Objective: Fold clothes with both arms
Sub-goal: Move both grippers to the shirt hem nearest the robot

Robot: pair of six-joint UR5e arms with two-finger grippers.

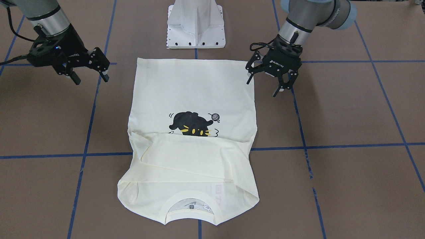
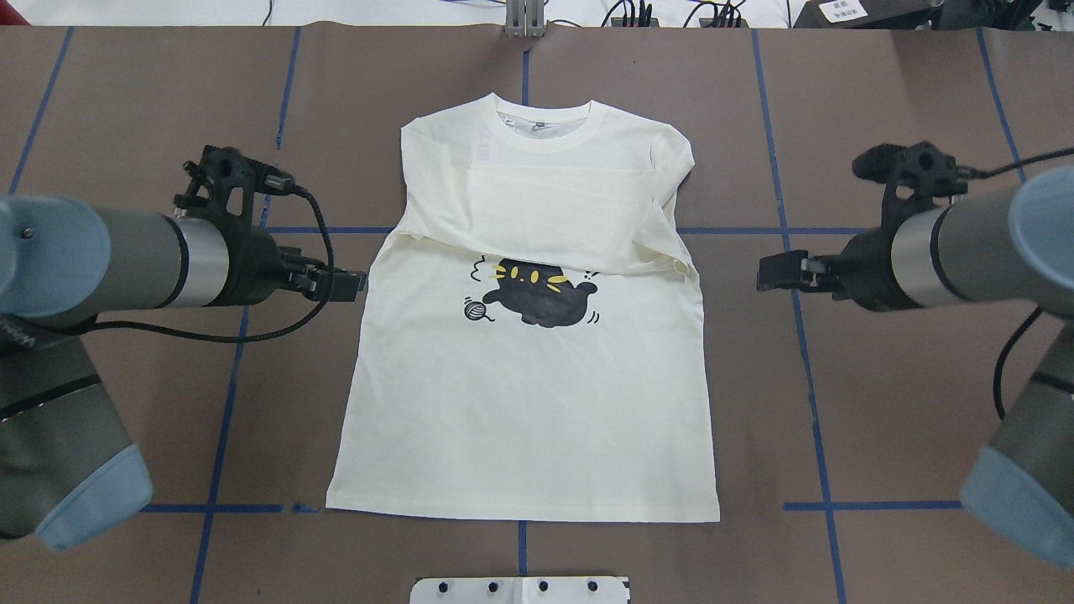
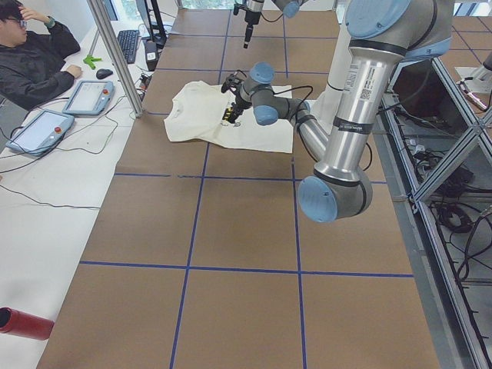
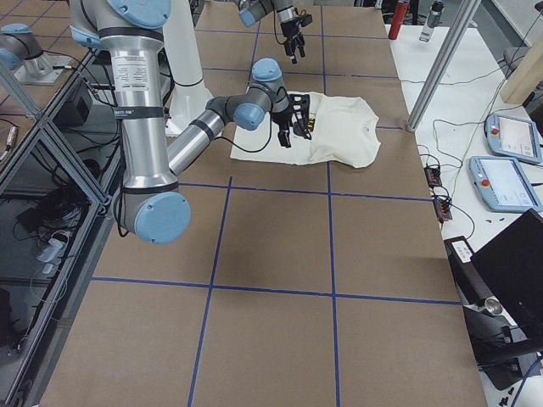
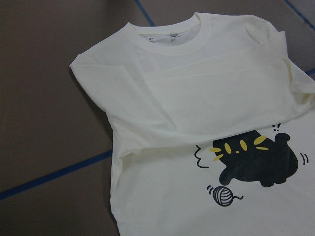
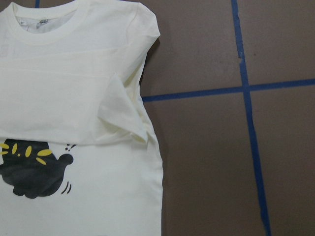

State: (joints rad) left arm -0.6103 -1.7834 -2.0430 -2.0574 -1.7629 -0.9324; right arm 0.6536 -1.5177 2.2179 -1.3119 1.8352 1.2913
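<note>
The cream shirt (image 2: pixel 520 403) lies flat on the brown table, print side up, with its collar at the far side from the robot. Both sleeves are folded across the chest and cover part of the black cat print (image 2: pixel 537 294). My left gripper (image 1: pixel 262 88) is open and empty, hovering just beside the shirt's edge near the hem corner. My right gripper (image 1: pixel 91 79) is open and empty, hovering apart from the shirt's other edge. The left wrist view shows the shirt (image 5: pixel 197 123) below, and so does the right wrist view (image 6: pixel 74 98).
The white pedestal base (image 1: pixel 196 25) stands just behind the hem. Blue tape lines (image 1: pixel 332 146) cross the brown table. An operator (image 3: pixel 31 54) sits at a side desk with tablets (image 3: pixel 38 127). A red bottle (image 3: pixel 23 323) stands at the desk's near end.
</note>
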